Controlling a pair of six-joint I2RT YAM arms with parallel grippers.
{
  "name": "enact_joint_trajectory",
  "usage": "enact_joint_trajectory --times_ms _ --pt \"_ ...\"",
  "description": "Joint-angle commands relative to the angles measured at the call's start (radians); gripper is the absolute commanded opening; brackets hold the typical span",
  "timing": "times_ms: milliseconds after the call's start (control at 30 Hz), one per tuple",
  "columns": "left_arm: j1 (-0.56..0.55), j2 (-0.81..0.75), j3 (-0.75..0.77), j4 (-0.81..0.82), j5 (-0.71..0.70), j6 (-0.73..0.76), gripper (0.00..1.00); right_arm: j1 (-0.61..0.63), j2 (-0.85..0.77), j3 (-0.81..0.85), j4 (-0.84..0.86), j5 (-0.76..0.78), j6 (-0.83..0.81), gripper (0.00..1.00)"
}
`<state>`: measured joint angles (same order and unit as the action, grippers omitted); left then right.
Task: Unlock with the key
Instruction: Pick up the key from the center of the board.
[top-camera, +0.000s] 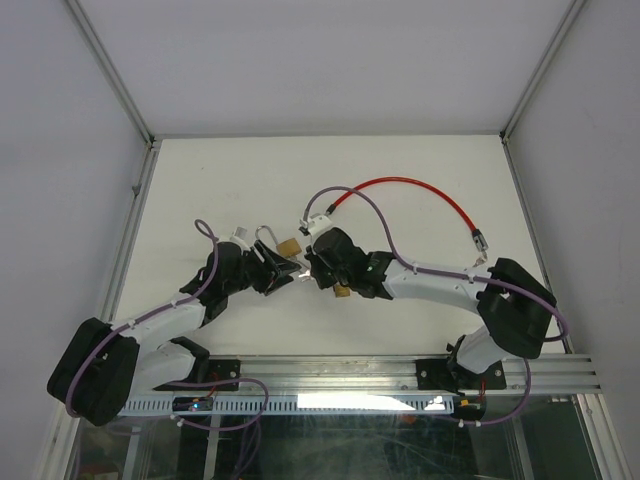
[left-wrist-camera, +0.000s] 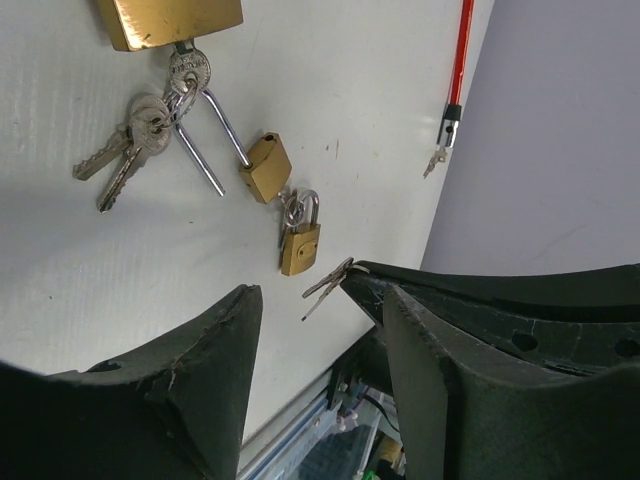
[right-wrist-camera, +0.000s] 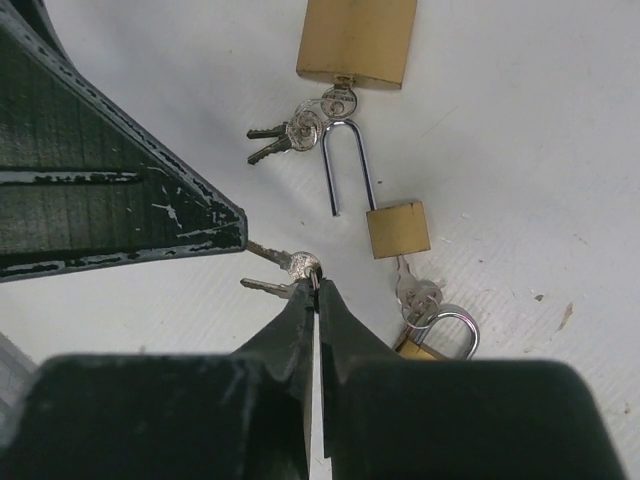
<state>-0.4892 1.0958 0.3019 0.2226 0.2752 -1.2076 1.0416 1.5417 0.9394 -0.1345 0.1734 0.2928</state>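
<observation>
White table's (top-camera: 420, 190) middle holds padlocks (right-wrist-camera: 398, 229); right gripper (right-wrist-camera: 314, 290) clamps a small key ring (right-wrist-camera: 300, 264), left gripper (left-wrist-camera: 320, 300) stands open beside it.

White-shelled left arm (top-camera: 165, 318) and right arm (top-camera: 430, 282), bulky black joint housings (top-camera: 95, 365), purple cables (top-camera: 385, 228) looped alongside, black wedge-shaped fingers (left-wrist-camera: 200, 380) with scuffed, chipped edges.

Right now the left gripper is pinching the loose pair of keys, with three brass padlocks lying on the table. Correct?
No: the right gripper pinches the loose pair of keys, as the right wrist view shows; the left gripper is open and empty. The rest holds.
</observation>
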Motion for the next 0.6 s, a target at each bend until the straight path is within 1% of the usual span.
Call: enact_joint_trajectory --times_ms 0,133,267,567 --pt "0.006 0.010 -0.013 0.120 0.057 -0.054 0.50 0.014 -0.056 -0.021 0.106 0.023 -0.015 0.00" --pt "0.006 0.018 -0.025 0.160 0.056 -0.078 0.44 0.019 -0.069 -0.036 0.136 0.028 0.008 0.00" --pt "0.004 0.033 -0.024 0.179 0.059 -0.098 0.40 0.023 -0.073 -0.046 0.160 0.031 0.019 0.00" --pt "-0.007 0.077 -0.025 0.202 0.050 -0.108 0.38 0.026 -0.069 -0.046 0.180 0.032 0.038 0.00"
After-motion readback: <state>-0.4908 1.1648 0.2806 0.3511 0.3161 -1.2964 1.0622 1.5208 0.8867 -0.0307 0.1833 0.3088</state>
